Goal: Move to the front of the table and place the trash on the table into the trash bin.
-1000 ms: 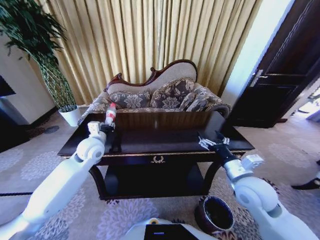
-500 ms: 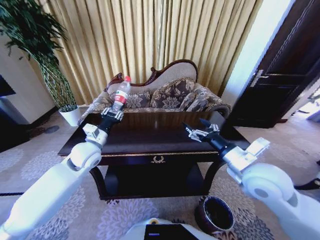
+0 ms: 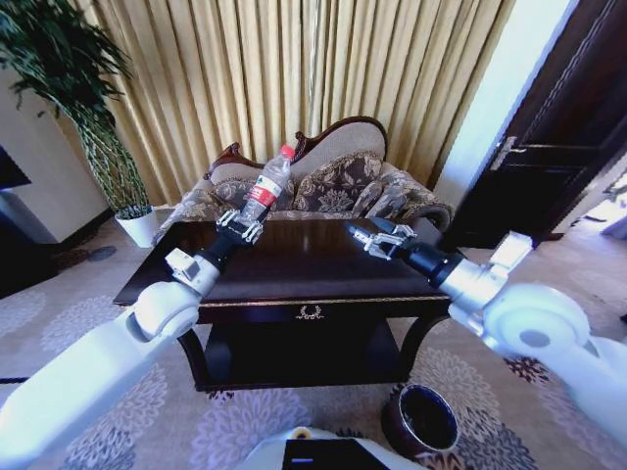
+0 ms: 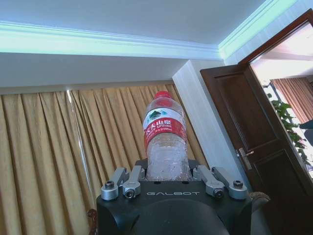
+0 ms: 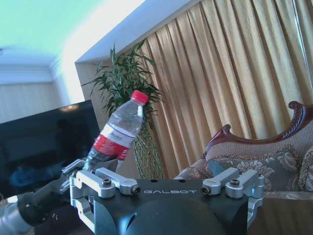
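Bottle lifted above the table

The left gripper (image 3: 239,227) is clamped on the base of the clear bottle (image 3: 266,186), holding it tilted, red cap up, over the far left part of the dark table (image 3: 323,266). The right gripper (image 3: 370,238) hovers over the table's far right with fingers spread, holding nothing. The bin (image 3: 421,419) stands on the carpet below.

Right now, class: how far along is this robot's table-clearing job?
Done: the robot faces the table. In hand: the left gripper holds the bottle lifted above it; the right gripper hovers open over the tabletop. Left: nothing can be seen inside the bin yet.
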Robot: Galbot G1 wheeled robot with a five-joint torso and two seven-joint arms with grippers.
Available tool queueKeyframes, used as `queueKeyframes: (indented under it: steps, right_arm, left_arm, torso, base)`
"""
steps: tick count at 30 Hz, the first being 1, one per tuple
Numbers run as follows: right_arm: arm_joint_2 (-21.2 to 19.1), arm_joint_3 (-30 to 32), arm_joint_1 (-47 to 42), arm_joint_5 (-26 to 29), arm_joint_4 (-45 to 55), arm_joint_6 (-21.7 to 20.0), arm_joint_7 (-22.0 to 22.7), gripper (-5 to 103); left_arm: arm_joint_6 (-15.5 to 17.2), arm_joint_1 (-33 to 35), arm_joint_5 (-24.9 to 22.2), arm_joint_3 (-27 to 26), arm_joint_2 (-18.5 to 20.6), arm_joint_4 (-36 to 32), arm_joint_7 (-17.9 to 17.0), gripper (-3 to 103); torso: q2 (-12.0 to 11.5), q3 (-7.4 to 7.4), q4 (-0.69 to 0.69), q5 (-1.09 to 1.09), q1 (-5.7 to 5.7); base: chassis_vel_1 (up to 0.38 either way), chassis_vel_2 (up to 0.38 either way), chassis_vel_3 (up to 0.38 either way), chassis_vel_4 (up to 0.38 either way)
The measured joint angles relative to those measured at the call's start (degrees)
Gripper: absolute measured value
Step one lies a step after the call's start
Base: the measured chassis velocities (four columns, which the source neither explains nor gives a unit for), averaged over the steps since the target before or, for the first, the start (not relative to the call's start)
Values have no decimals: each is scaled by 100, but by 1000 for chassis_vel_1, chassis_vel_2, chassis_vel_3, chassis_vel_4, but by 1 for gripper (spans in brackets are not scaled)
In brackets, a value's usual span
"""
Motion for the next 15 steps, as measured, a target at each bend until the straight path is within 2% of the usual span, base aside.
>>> queueKeyframes:
  steps: [3, 4, 6, 9, 12, 15]
  right_arm:
    - [60, -889, 1025, 59, -613, -27, -24, 100]
    - [60, -889, 1025, 59, -613, -27, -24, 100]
    - [210, -1405, 1615, 58, -906, -80, -69, 100]
    - [355, -1743, 2005, 53, -1055, -104, -112, 100]
    - [717, -2303, 2706, 37, -1252, -152, -128, 100]
    - [923, -2539, 2993, 28, -1322, -183, -134, 100]
  left_arm:
    - [13, -648, -166, 406, 9, 181, -39, 37]
    - [13, -648, -166, 406, 9, 181, -39, 37]
    - [49, -932, -241, 633, -7, 248, -74, 37]
    - [63, -1073, -271, 788, -19, 289, -95, 37]
    - [78, -1268, -285, 1060, -97, 367, -103, 37]
    - [89, -1397, -302, 1258, -156, 399, -140, 37]
  torso:
    - [-1, 1, 0, 1, 1]
    - [-1, 1, 0, 1, 1]
    - [-1, 1, -1, 1, 1]
    - [-1, 1, 0, 0, 1]
    - [-1, 1, 1, -1, 0]
    - [-1, 1, 2, -2, 1]
  base:
    - [0, 0, 0, 0]
    - [0, 0, 0, 0]
    - [0, 0, 0, 0]
    - [0, 0, 0, 0]
    - [0, 0, 0, 0]
    - [0, 0, 0, 0]
